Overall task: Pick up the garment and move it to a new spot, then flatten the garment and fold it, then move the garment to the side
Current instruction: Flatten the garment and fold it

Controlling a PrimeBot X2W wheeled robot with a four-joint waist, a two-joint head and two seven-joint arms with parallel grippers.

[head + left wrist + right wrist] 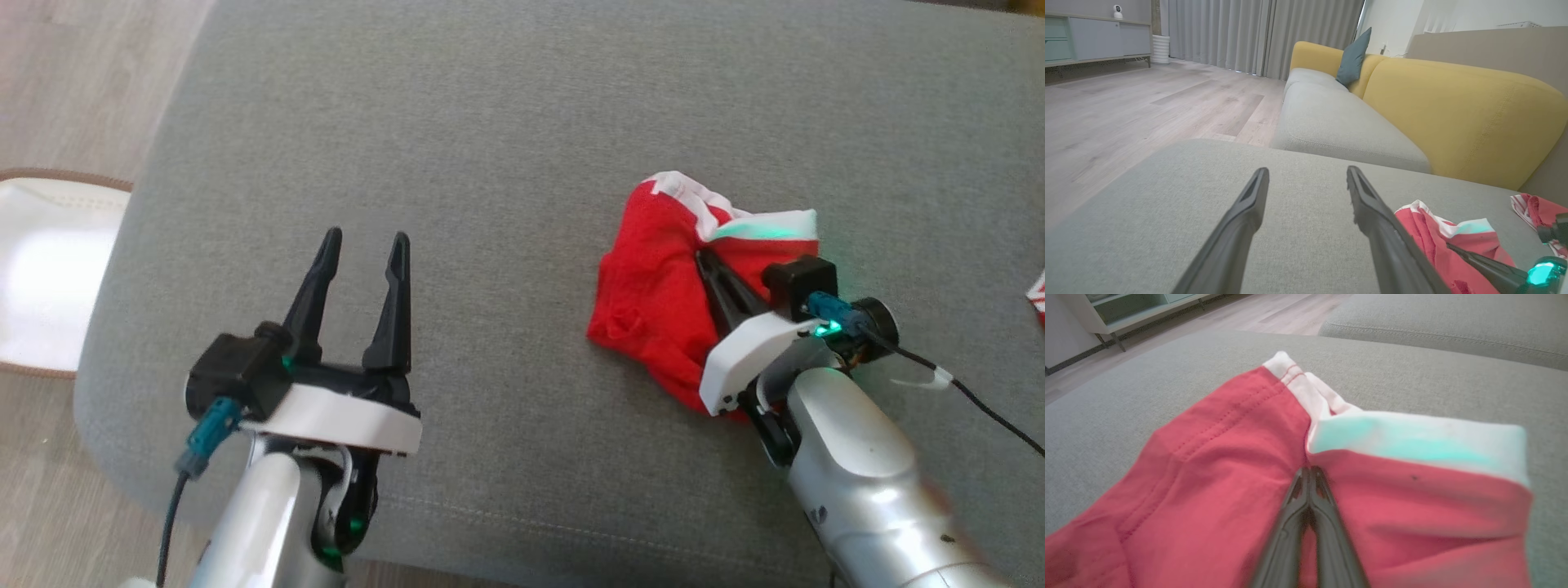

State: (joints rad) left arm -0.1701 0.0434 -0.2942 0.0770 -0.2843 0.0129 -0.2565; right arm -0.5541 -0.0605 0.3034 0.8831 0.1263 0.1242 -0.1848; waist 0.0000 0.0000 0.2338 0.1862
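The jaws of the right gripper (1309, 470) are closed together, with no gap at the tips, and a fold of the red garment (1220, 457) is pinched between them. The pinch sits at the centre of the right wrist view, just below the white waistband (1412, 435), where the fabric puckers toward the tips. In the head view the right gripper (704, 260) is seen right of centre, laid across the garment (645, 286), which lies crumpled on the grey cushion (490, 122).

The step in hand is judged to be the pick-up for the first move. For a sound lift, the grip is to be held firm and the wrist raised straight up until the lowest edge of the cloth is free of the cushion. Only then is it to be carried sideways. Dragging is to be avoided, since a single fold may slip from narrow tips. A bare area toward the centre of the frame is recommended as the new spot, within reach of both arms for flattening.

The jaws of the left gripper (365, 241) stand wide and nothing is held. It is seen at the lower left of the head view, well apart from the garment. In the left wrist view the garment (1429, 232) lies at the lower right, outside the left gripper (1307, 171). A second red-and-white cloth (1038, 292) at the right edge is to be left alone.
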